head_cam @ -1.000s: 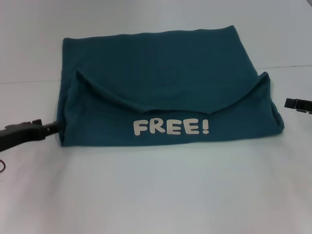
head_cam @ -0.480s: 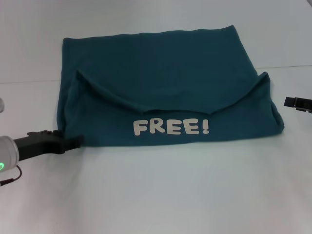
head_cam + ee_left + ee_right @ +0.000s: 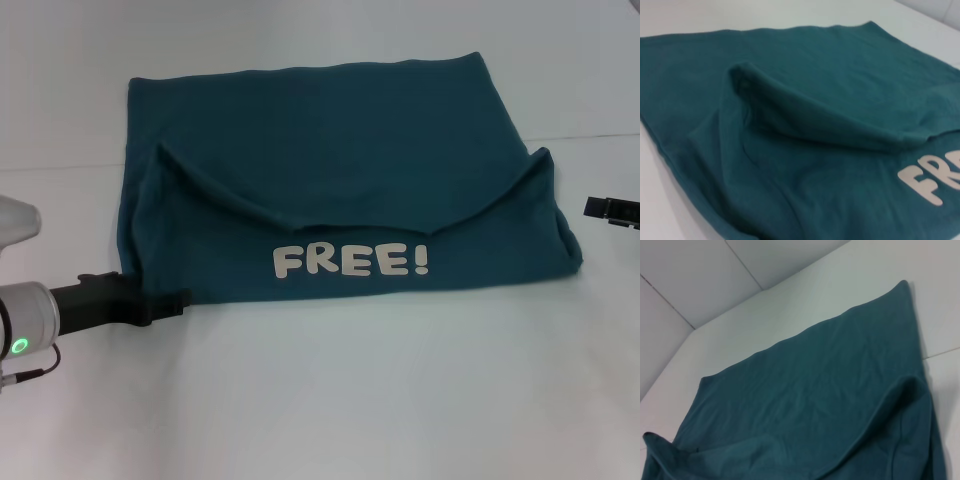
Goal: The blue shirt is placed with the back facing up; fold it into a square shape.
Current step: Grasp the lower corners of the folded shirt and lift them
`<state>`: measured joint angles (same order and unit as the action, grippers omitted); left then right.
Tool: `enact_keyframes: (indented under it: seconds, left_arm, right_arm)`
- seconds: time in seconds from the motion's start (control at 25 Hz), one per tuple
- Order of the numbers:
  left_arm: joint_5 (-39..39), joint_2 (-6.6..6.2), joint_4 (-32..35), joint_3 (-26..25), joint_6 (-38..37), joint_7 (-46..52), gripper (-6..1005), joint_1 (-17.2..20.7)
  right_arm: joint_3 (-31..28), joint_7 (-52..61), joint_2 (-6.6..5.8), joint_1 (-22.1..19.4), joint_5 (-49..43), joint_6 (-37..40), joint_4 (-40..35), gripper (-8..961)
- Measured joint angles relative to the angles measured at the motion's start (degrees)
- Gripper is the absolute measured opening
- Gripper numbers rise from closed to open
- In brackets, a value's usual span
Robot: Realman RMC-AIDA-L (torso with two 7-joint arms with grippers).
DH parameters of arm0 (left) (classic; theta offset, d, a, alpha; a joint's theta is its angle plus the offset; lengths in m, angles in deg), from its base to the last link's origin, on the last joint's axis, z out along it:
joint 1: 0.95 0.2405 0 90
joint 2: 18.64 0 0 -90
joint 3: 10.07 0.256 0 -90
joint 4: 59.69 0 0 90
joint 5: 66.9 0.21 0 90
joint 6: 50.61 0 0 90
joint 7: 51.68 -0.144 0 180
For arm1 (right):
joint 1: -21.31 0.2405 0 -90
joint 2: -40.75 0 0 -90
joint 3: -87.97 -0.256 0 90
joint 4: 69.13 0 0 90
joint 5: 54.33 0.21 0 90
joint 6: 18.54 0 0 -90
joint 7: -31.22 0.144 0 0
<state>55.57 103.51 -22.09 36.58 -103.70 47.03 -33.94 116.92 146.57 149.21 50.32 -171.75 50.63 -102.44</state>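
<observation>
At left of the head view: left gripper (image 3: 178, 304), black, slanting down and low over the table (image 3: 350, 400), pointing right. Tip at the near-left corner of the shirt (image 3: 330, 150), right at the hem; contact cannot be told. Opening state: cannot be told from any view. Behind it, silver wrist segment with a lit green ring (image 3: 20, 346).

At centre: shirt lying on the white table, partly folded into a broad rectangle. Far layer flat, with a straight far edge. Near layer laid over it, its upper edge dipping in a shallow curve at the middle and rising to a raised point at each side. White print "FREE!" (image 3: 352, 261) face up near the near edge, just right of centre. Near edge straight; right near corner rounded and slightly bulged.

Left wrist view: shirt (image 3: 815, 75) seen close, with the raised fold ridge running across it and the first letters of the print (image 3: 930, 182) at one edge.

Right wrist view: shirt (image 3: 815, 390) flat against the table (image 3: 920, 290), one folded edge standing up in a curve; grey wall panels (image 3: 700, 275) beyond.

At right of the head view: right gripper (image 3: 612, 212), only a short black tip showing at the frame edge, near the shirt's right side but apart from it. Opening state: cannot be told.
</observation>
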Motion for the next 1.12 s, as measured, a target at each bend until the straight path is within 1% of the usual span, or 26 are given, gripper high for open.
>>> enact_keyframes:
  seconds: [0.2,0.48,0.6,1.0,1.12]
  left_arm:
    - [2.32,0.33,1.12,0.39,0.63,0.87,718,-0.14]
    - [4.89,0.28,2.01,0.34,2.2,4.13,639,-0.18]
    - [5.15,0.28,2.08,0.34,2.61,4.5,418,-0.19]
    - [5.22,0.24,2.22,0.57,2.72,4.86,174,-0.7]
    - [5.23,0.17,2.22,0.61,2.72,5.11,79,-0.78]
  right_arm:
    - [-0.1,-0.05,0.25,-0.25,0.0,-0.23,0.0,596]
    - [-0.22,-0.33,0.42,-0.42,0.12,-0.26,0.0,594]
    - [-0.32,-0.35,0.42,-0.44,0.11,-0.34,0.0,594]
    - [-0.56,-0.39,0.51,-0.57,0.0,-0.44,0.0,594]
    - [-0.56,-0.44,0.5,-0.74,0.0,-0.64,0.0,594]
